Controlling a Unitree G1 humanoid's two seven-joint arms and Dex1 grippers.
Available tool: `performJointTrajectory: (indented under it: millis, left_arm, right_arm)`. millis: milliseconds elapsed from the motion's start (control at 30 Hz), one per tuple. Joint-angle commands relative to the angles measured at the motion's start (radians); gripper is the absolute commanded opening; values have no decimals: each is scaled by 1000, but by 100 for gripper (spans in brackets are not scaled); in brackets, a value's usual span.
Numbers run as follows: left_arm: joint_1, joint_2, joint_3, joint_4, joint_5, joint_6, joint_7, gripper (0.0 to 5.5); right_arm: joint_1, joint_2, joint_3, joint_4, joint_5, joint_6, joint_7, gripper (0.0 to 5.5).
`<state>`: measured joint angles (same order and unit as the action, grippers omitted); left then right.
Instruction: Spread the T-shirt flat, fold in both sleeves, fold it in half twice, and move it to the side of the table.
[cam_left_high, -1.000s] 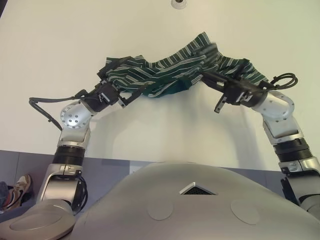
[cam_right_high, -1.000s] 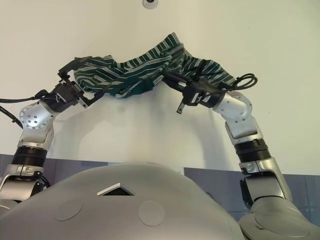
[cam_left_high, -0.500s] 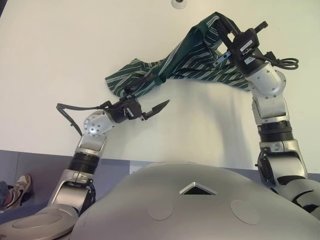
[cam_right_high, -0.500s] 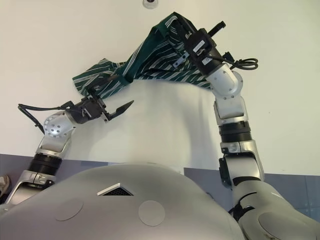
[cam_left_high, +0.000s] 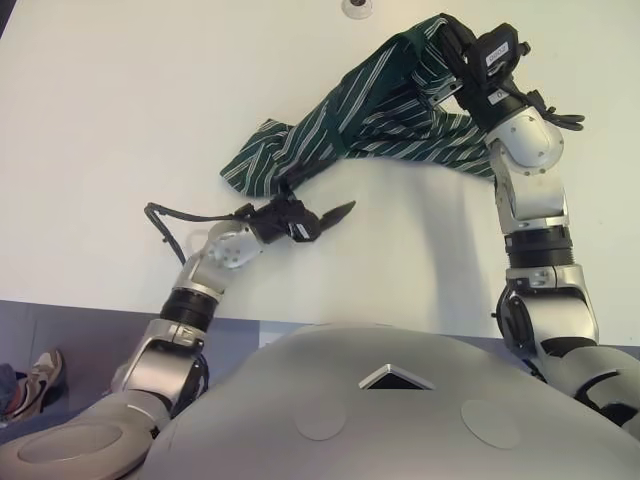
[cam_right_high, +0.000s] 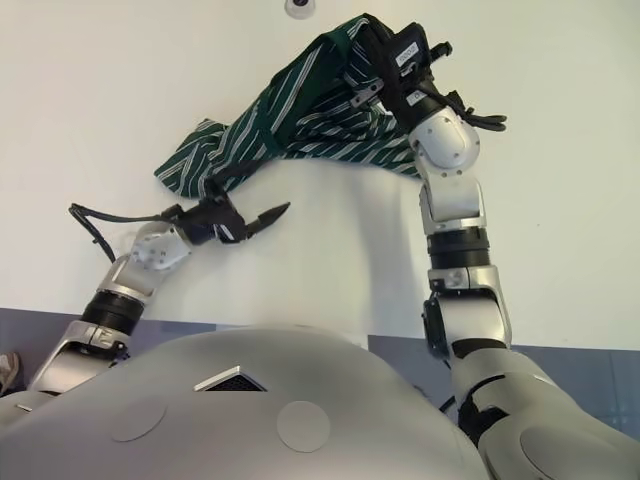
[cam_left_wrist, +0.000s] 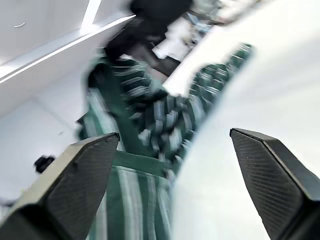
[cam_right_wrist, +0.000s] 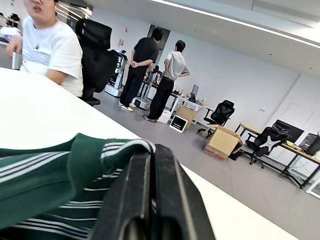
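Observation:
The T-shirt (cam_left_high: 380, 110) is dark green with white stripes. It hangs bunched in a long band: its far right end is lifted off the white table (cam_left_high: 120, 110) and its left end (cam_left_high: 255, 170) rests on the surface. My right gripper (cam_left_high: 447, 45) is raised at the far right, shut on the shirt's top edge; the right wrist view shows its closed fingers (cam_right_wrist: 150, 170) with green fabric (cam_right_wrist: 45, 185) pinched against them. My left gripper (cam_left_high: 322, 205) sits low, just in front of the shirt's left end, open and holding nothing; its two fingers (cam_left_wrist: 80, 180) stand wide apart.
A small round fitting (cam_left_high: 356, 6) sits at the table's far edge. The table's front edge (cam_left_high: 60, 305) runs just before the robot. Bare white surface lies to the left and in front of the shirt.
A second ago the shirt lay bunched on the table, with the left gripper open over its left end. The left has moved toward the near middle. The right has lifted its end up and away.

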<state>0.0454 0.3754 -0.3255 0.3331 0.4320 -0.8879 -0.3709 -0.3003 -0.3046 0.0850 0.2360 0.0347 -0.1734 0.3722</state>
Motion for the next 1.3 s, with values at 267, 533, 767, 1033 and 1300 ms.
performJointTrajectory:
  millis: [267, 533, 767, 1033, 1300]
  left_arm:
    - [-43, 122, 107, -51, -385, 36, 8, 409]
    - [-206, 106, 293, 115, -559, 256, 48, 409]
    - [-133, 101, 188, 29, -592, 120, -69, 409]
    - [68, 199, 90, -315, -971, 176, -511, 409]
    - [-6, 129, 140, -172, -729, 217, -438, 409]
  right_arm:
    - [-38, -84, 122, 215, -283, -109, -66, 5]
    - [-12, -160, 368, 401, -568, -237, -64, 5]
    - [2, -155, 328, 345, -465, -280, -33, 5]
    - [-16, -148, 328, 398, -482, -268, -65, 5]
    - [-13, -152, 326, 393, -474, -276, -61, 5]
